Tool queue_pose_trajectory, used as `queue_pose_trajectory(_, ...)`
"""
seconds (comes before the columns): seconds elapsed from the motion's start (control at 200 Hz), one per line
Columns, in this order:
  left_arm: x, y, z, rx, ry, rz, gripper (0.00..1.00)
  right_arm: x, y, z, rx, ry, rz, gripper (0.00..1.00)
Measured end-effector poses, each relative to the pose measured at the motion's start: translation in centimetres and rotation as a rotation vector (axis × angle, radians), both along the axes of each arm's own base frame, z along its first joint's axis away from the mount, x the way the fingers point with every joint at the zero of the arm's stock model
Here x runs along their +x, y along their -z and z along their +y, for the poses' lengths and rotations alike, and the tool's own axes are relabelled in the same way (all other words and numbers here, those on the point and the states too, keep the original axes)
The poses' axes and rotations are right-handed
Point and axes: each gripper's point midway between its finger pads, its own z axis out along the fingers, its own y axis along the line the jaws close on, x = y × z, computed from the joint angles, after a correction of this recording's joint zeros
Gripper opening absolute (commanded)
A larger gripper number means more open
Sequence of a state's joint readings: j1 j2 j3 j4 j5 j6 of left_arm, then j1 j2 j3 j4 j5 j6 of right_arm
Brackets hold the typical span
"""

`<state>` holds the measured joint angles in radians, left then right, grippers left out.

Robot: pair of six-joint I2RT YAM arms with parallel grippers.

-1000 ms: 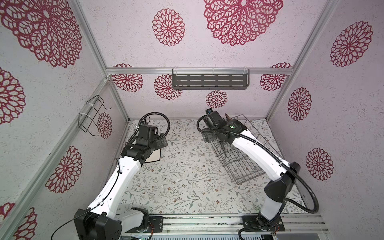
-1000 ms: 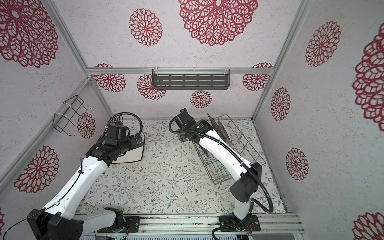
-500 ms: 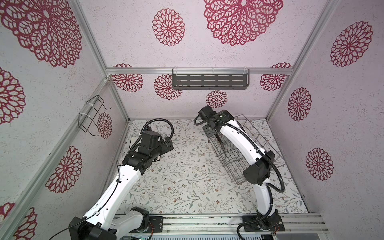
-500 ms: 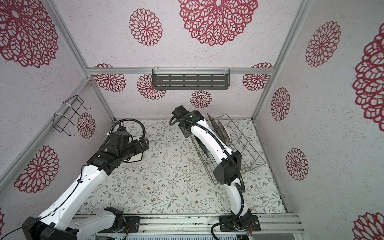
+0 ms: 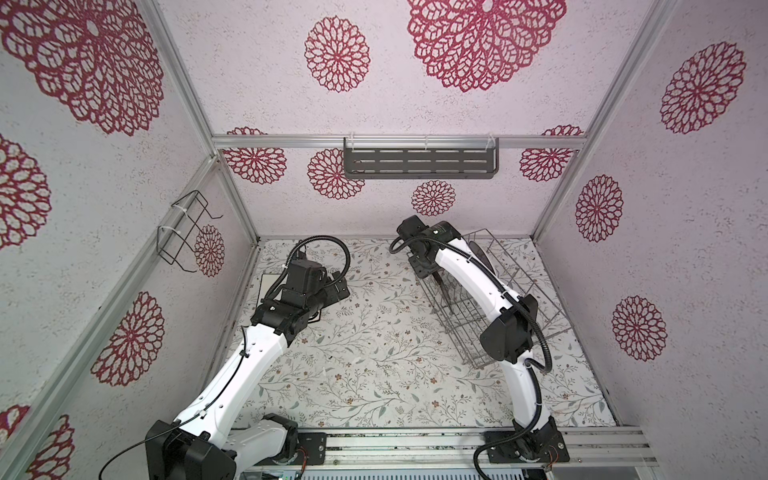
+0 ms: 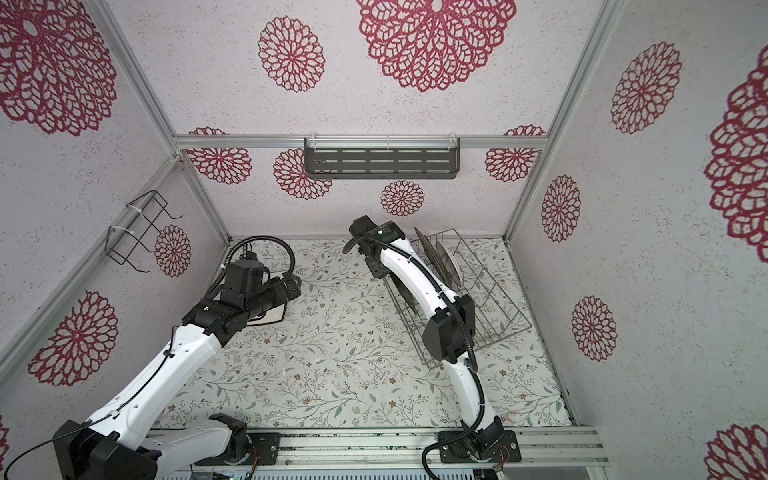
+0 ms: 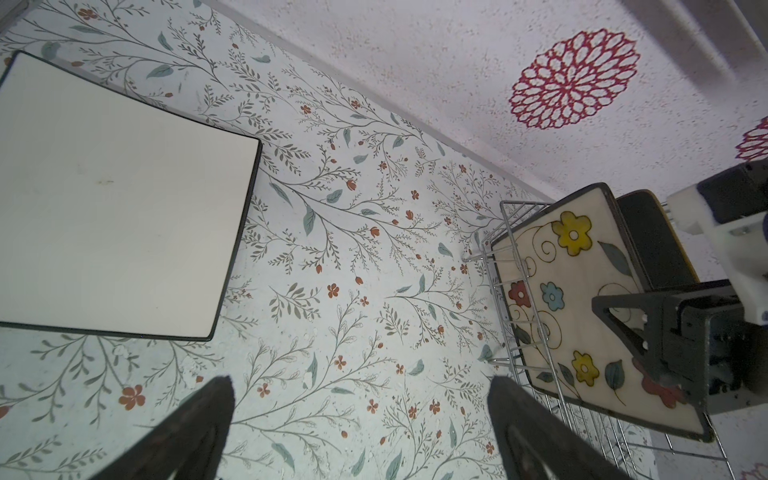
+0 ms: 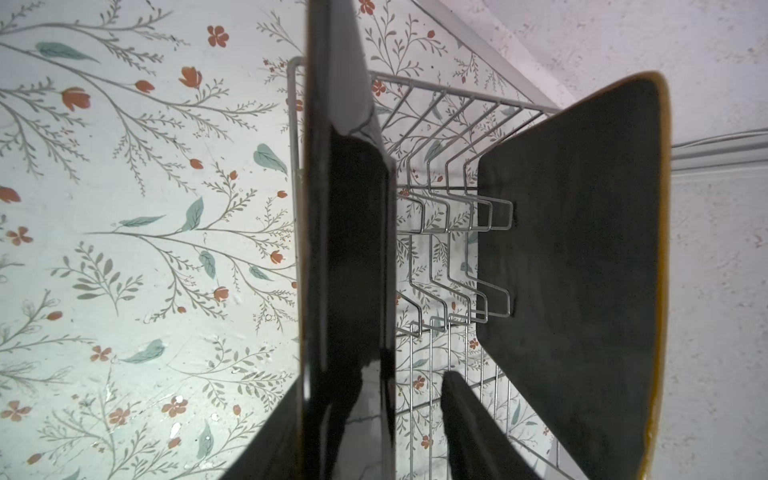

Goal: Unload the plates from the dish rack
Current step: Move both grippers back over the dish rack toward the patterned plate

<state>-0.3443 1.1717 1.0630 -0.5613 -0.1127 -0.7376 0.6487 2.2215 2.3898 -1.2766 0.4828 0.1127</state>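
right fingers (image 8: 469,424) straddling floral plate (image 7: 573,299), dish rack (image 6: 494,299)

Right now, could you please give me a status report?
Left gripper open, empty. Right gripper astride floral plate in dish rack, not yet clamped. White plate already on table. Black plate stands clear.

A dark grey slotted shelf (image 5: 419,164) hangs at upper centre in both top views. A black wire holder (image 5: 178,232) sits at left, with the floral tabletop (image 5: 374,365) below.
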Motion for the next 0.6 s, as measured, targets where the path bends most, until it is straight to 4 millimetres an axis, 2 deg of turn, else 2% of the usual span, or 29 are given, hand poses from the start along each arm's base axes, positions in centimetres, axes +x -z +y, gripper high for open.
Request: queue_pose_trajectory(0.601, 0.05, 0.01, 0.12, 0.006, -0.004, -0.004, 1.0, -0.06, 0.13, 0.1, 0.005, -0.015, 0.013, 0.28)
